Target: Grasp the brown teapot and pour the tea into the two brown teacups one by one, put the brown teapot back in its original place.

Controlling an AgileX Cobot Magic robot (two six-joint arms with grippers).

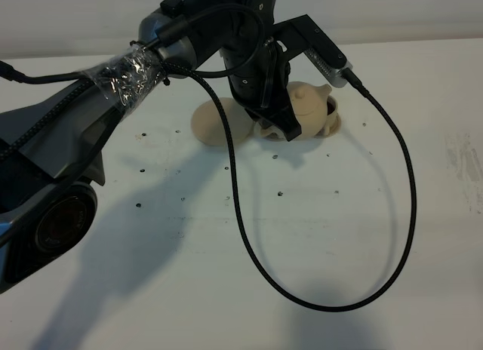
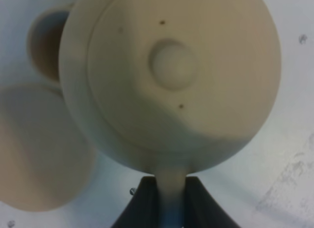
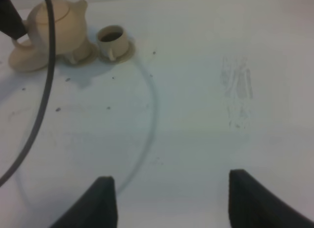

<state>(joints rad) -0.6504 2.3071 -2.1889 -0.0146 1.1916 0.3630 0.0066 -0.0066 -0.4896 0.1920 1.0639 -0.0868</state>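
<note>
The brown teapot [image 2: 171,66] [image 1: 306,99] hangs upright in the left gripper [image 2: 171,181] [image 1: 283,127], which is shut on its loop handle. It sits a little off the table, beside its original place, the wide empty saucer [image 1: 219,124] [image 3: 24,60] [image 2: 34,149]. One brown teacup [image 3: 112,39] [image 2: 46,43] stands on its small saucer with dark liquid inside. The other teacup [image 3: 76,53] is half hidden under the teapot's belly [image 3: 54,24]. My right gripper [image 3: 171,203] is open over bare table, far from the tea set.
A black cable [image 1: 377,237] loops from the left wrist camera down across the white table [image 1: 339,214] and back. The left arm's bulk [image 1: 68,161] covers the left side of the exterior high view. Small dark specks dot the tabletop.
</note>
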